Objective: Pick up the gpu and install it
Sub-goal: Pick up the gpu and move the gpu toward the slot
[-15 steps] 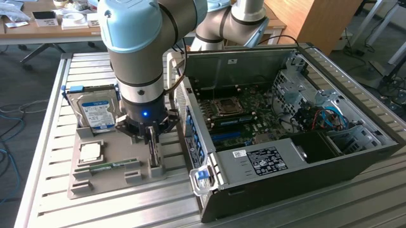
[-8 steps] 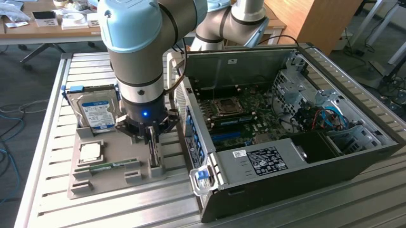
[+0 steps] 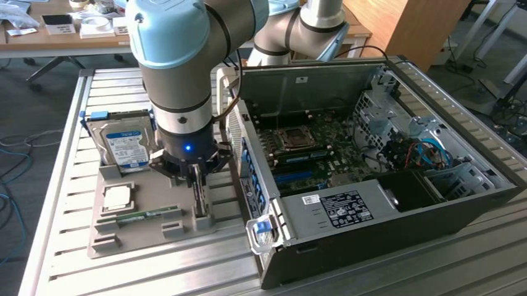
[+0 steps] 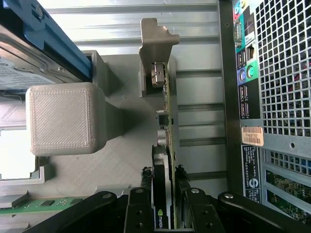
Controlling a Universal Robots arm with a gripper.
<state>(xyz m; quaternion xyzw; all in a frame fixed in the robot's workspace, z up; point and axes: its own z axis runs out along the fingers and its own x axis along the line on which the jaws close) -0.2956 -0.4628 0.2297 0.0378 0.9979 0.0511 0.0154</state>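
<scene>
The slatted metal table (image 3: 51, 209) carries everything, and its biggest load is the open computer case (image 3: 395, 240), lying on its side at the exterior view's right with the motherboard (image 3: 309, 145) facing up. Next in bulk is the arm (image 3: 177, 61), reaching straight down between the case and a grey printed tray (image 3: 132, 237) that sits at the exterior view's left. On that tray a silver hard drive (image 3: 125, 148) in a blue caddy leans in the far slot. The gpu (image 3: 200, 202) stands on edge in the slot closest to the case, its pale metal bracket (image 4: 155, 48) at the end away from the gripper. In the wrist view the gpu (image 4: 169, 114) shows edge-on, a thin green board with a dark cooler. The case's rear panel (image 4: 243, 73) of ports and mesh runs just beside the gpu on 1 side, and a blocky tray post (image 4: 60, 119) stands near on the other (so the card sits in a narrow lane). Smaller still, a square processor (image 3: 117, 197) lies flat and 1 narrow RAM stick (image 3: 142, 215) stands on edge on the tray. The gripper (image 3: 194, 179) is down over the card; its 2 black fingers (image 4: 145, 183) are closed against opposite faces of the gpu, which remains seated in its slot.
</scene>
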